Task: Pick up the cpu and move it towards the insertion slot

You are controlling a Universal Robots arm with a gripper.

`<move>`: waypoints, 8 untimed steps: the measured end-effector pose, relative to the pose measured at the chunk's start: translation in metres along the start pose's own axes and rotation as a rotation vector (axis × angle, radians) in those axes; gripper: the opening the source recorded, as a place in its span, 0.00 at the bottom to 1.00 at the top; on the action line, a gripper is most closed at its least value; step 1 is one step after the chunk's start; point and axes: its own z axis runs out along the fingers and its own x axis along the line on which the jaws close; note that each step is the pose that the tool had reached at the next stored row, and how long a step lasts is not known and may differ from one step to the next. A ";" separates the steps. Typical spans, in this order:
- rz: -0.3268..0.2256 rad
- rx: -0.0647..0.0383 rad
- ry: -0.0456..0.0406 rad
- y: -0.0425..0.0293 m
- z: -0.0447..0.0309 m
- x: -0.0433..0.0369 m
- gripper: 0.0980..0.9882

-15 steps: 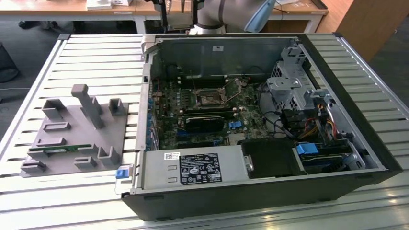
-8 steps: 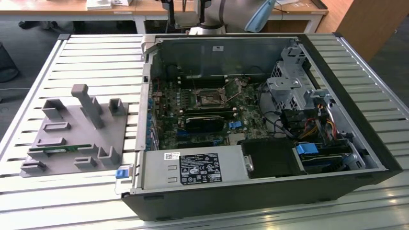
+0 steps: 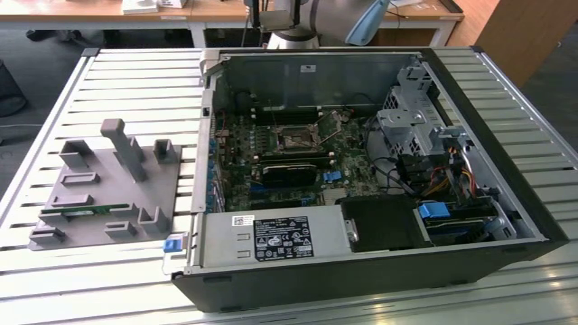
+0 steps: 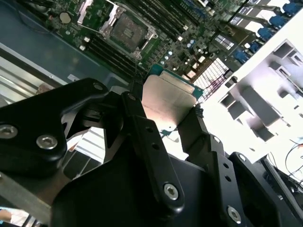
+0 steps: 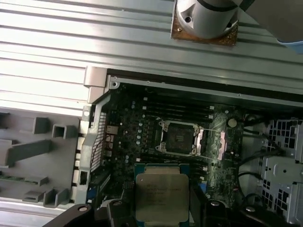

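In both wrist views my gripper [image 4: 166, 124] [image 5: 163, 213] is shut on the cpu [image 4: 169, 99] [image 5: 162, 196], a flat square chip with a silver top and a thin green edge, gripped by its two opposite sides between the black fingers [image 4: 144, 132]. The chip hangs in the air above the motherboard. The insertion slot [image 5: 179, 138] [image 4: 127, 29] [image 3: 296, 139] is a square dark socket in a silver frame, its cover swung open. In the first wrist view the chip sits a short way off the socket, over the board area beside it.
The open computer case [image 3: 361, 271] lies on a slatted metal table [image 3: 135, 81], its walls rising around the board. A grey plastic tray [image 3: 99, 196] with upright pegs and a green memory stick [image 3: 91, 211] sits at the exterior view's left. Drive cage and cables [image 3: 424, 156] fill the case's other side.
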 end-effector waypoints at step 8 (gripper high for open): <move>0.000 0.000 0.0000 0.0229 0.0019 -0.0104 0.50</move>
